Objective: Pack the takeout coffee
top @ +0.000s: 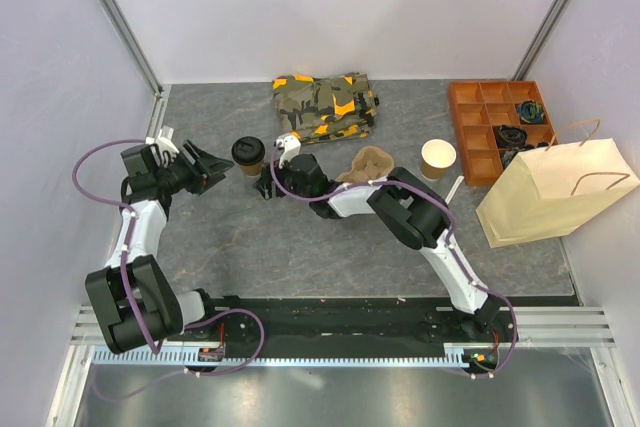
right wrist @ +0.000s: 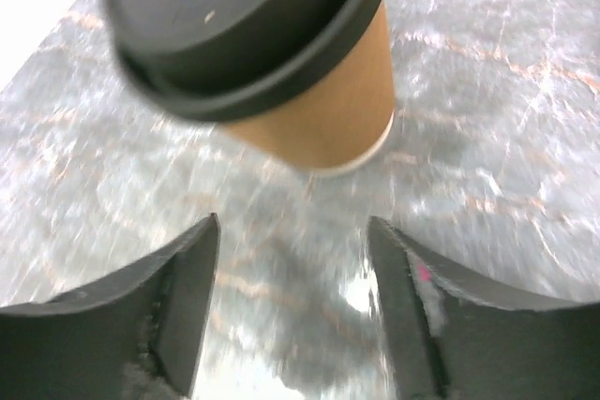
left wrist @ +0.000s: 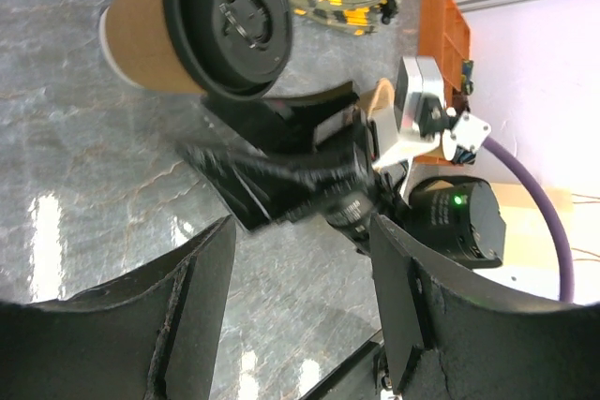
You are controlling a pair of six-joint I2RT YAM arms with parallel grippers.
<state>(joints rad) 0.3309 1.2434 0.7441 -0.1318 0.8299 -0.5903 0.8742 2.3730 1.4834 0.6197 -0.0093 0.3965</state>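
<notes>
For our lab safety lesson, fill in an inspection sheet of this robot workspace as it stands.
Surface: grey marbled table, glossy.
Job's things: takeout coffee stands lidded between the two grippers, unheld.
Clutter: camouflage cloth, lidless cup, pulp carrier, orange tray, paper bag at far right.
Grippers: left gripper open; right gripper open, facing the coffee.
Cables: purple cables loop along the arms.
Surroundings: white walls, metal posts.

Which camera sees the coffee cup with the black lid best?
The right wrist view: the coffee cup fills the upper left of the frame, lid and tan side close up. Left wrist view cuts it off at the top edge; the top view shows it tiny.
</notes>
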